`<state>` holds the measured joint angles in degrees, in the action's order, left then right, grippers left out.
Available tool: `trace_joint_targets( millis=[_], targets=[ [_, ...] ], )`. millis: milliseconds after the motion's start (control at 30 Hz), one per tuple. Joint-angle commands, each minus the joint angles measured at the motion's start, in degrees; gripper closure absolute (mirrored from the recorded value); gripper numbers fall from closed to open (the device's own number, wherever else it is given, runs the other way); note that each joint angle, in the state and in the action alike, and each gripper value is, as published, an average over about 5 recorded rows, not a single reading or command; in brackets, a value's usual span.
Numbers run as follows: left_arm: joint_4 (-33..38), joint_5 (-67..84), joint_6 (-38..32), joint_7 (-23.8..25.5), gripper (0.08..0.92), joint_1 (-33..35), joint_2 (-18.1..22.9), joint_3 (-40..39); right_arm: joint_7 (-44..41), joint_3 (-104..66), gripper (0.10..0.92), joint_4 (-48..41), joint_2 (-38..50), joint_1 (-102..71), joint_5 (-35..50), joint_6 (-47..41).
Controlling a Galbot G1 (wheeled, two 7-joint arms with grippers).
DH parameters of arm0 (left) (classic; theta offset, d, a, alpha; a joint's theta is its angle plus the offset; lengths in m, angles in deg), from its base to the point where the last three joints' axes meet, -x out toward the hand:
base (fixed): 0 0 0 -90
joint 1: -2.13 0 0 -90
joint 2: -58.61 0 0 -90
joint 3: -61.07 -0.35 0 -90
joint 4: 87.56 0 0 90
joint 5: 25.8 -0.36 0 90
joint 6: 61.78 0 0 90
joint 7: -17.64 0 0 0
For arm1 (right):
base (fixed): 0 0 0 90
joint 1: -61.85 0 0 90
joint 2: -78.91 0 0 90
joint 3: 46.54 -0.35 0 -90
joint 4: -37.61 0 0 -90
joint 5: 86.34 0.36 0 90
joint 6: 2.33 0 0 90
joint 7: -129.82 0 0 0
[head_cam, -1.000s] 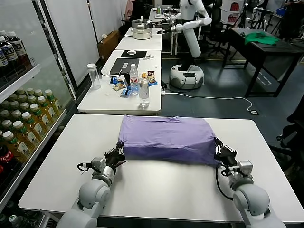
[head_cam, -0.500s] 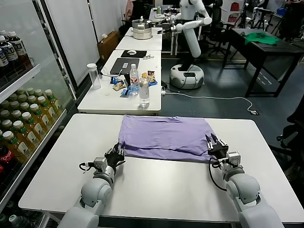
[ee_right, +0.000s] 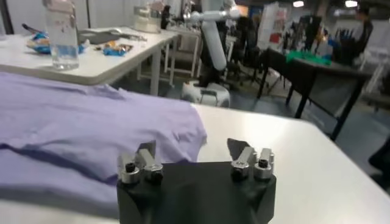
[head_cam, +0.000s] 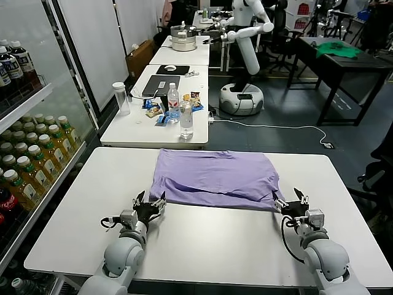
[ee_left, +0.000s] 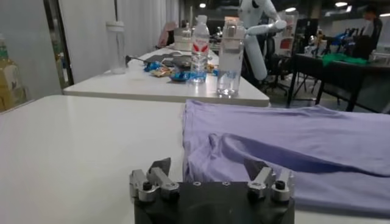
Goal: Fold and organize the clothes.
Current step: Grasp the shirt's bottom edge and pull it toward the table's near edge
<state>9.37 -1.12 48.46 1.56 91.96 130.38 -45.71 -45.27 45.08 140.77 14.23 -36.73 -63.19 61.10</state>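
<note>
Your lavender T-shirt (head_cam: 214, 178) lies folded mid-worktop (head_cam: 73, 203). Left end effector (head_cam: 149, 204) and right end effector (head_cam: 293, 201) both spread, empty. Thin, floppy, probably slippery: pinch the near-edge corners.

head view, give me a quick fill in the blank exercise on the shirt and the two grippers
1. The lavender T-shirt lies on the white ____.
2. The left gripper, at the shirt's near left corner, has its jaws ____.
3. The right gripper, at the shirt's near right corner, holds ____.
4. The table behind this one carries a clear water ____.

Missing words: table; open; nothing; bottle
</note>
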Motion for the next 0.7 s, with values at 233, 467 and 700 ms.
trace_joint_targets(
  millis=[233, 467, 700],
  targets=[
    [-4.3, 1.2, 1.5, -1.1, 0.453, -3.3, -0.4, -1.2, 1.2, 2.3, 0.508, -2.6, -0.2, 0.3, 4.5, -4.2],
    [-2.2, 3.4, 2.6, -0.4, 0.661, -2.3, -0.9, -1.2, 1.1, 2.7, 0.716, -1.9, -0.1, 0.2, 3.6, -3.5],
    [5.4, 4.6, 3.1, 0.3, 0.856, 3.1, -2.3, -0.4, 0.9, 1.2, 0.883, 3.7, 0.5, -4.5, 3.1, -3.2]
  ],
)
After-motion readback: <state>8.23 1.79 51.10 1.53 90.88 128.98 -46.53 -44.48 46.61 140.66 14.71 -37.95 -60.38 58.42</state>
